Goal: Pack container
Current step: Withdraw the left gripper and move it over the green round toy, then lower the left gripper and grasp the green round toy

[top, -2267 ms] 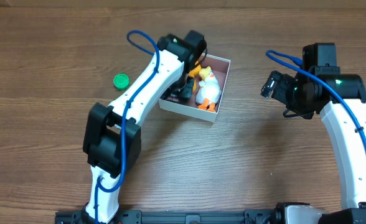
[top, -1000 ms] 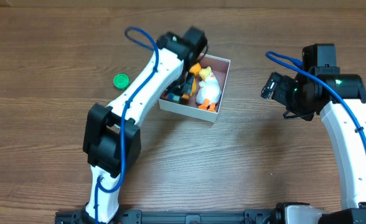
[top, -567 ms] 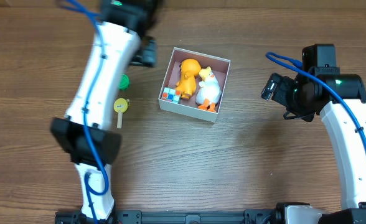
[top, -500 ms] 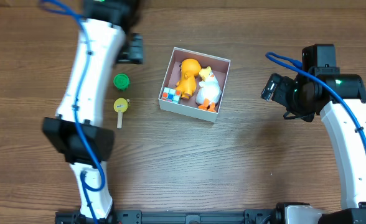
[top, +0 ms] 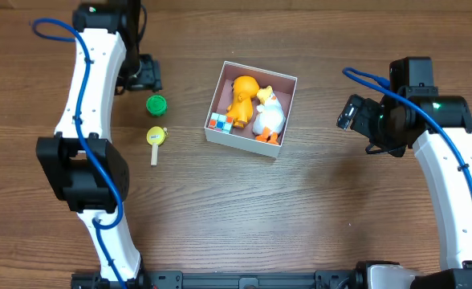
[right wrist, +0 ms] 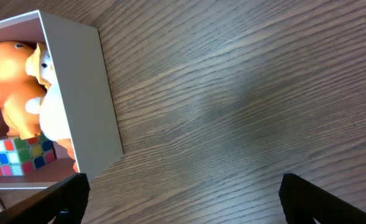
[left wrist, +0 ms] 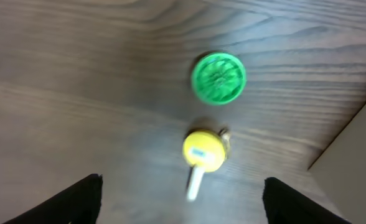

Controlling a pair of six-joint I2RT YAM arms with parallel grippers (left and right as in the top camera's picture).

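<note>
Just now, a big swing by the left gripper (top: 142, 74): a second ago down over the container (top: 238, 141), now far off to the left, close to the green cap (top: 156, 104) and well apart from the box. Wide open, fingers far apart in the wrist view, nothing held. As for the right gripper (top: 350, 110), same spot as before, off to the right of the container, also wide open and empty. The container itself in the middle of the table (top: 300, 209), a bit toward the back, no longer covered by an arm. Looks like a drop just done, so probably time to fetch the next toy. Counting inside the box: one orange toy (top: 242, 92), one white duck (top: 270, 116), one little cube (top: 220, 122) of many colours. Three toys, packed close together. Counting outside, on the wood: one green cap, and one yellow round thing (top: 155, 136) with a stick, just below the cap and not touching it. Two things likely left to pack. One container, two arms, two grippers.
</note>
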